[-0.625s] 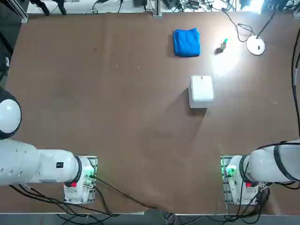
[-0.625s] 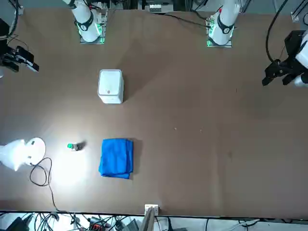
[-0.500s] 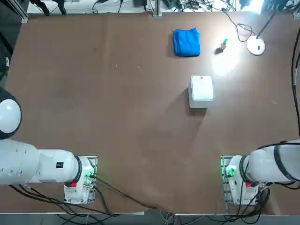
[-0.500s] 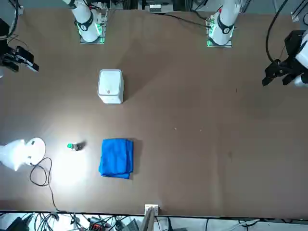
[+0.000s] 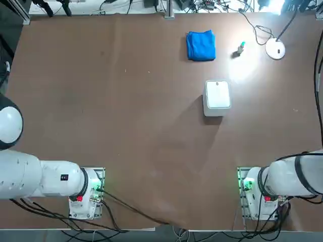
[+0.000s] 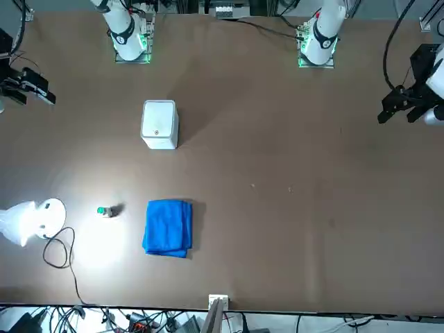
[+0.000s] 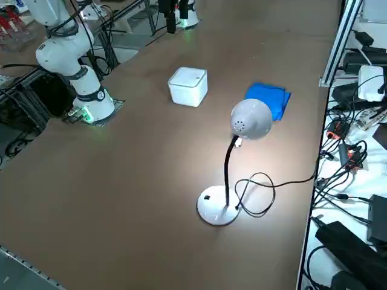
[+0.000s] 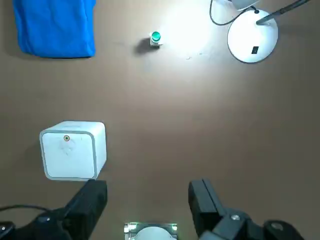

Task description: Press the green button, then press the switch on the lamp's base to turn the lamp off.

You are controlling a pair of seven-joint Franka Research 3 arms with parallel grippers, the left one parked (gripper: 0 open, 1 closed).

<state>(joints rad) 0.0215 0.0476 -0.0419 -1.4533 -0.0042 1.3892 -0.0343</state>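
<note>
Right arm's base at the right of the top view, arm reaching out past that picture's right edge; right pincer (image 8: 147,200) raised above the tabletop (image 5: 136,126), fingers spread wide apart, nothing between them; in the front view it hangs at the left edge; green button (image 8: 156,36) upright on the tabletop, between blue cloth (image 8: 56,25) and the lamp's base (image 8: 245,42), apart from both; lamp (image 7: 227,169) standing, lit, bright patch on the tabletop near the button; switch (image 8: 255,50) is a dark spot on top of the white disc; white box (image 8: 70,152) nearer the arm bases than the cloth; black cord (image 7: 290,182) looped beside the lamp's base.
</note>
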